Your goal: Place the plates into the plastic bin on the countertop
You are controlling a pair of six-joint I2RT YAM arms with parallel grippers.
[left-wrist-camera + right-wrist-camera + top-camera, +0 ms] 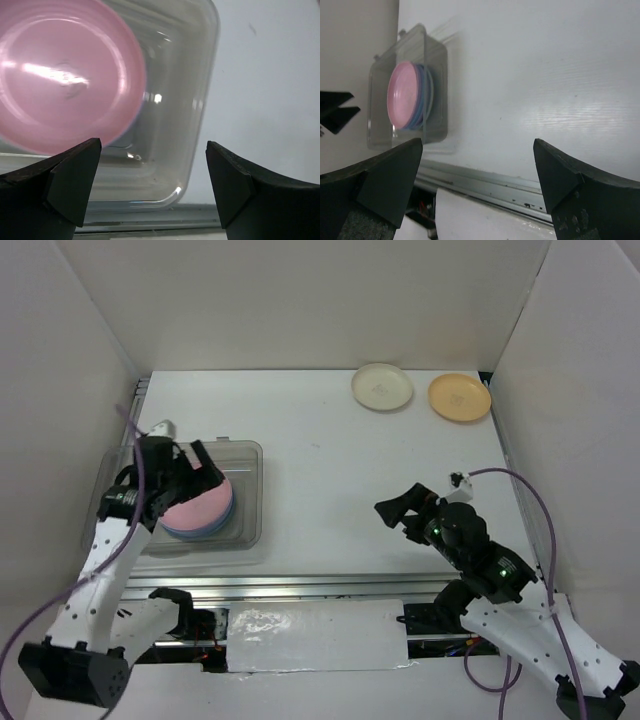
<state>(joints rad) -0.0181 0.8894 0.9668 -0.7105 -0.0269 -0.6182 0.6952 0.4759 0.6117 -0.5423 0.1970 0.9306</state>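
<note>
The clear plastic bin [252, 480] sits at the left of the white countertop [330, 480]. In it lies a stack with a pink plate [198, 506] on top and a blue plate's edge under it; lower plates are hidden. A cream plate [382, 386] and an orange plate [459, 397] lie at the far right. My left gripper [190, 468] hovers open and empty over the bin, with the pink plate [65, 80] and the bin's wall [200, 105] below its jaws [152, 165]. My right gripper [400, 512] is open and empty, raised at the right front, facing the bin [437, 65] and the pink plate [402, 95].
A metal rail [330, 585] runs along the near edge of the countertop. White panels [300, 300] wall the back and both sides. A white sheet [310, 635] lies between the arm bases. The left gripper's fingers [335, 112] show at the left edge of the right wrist view.
</note>
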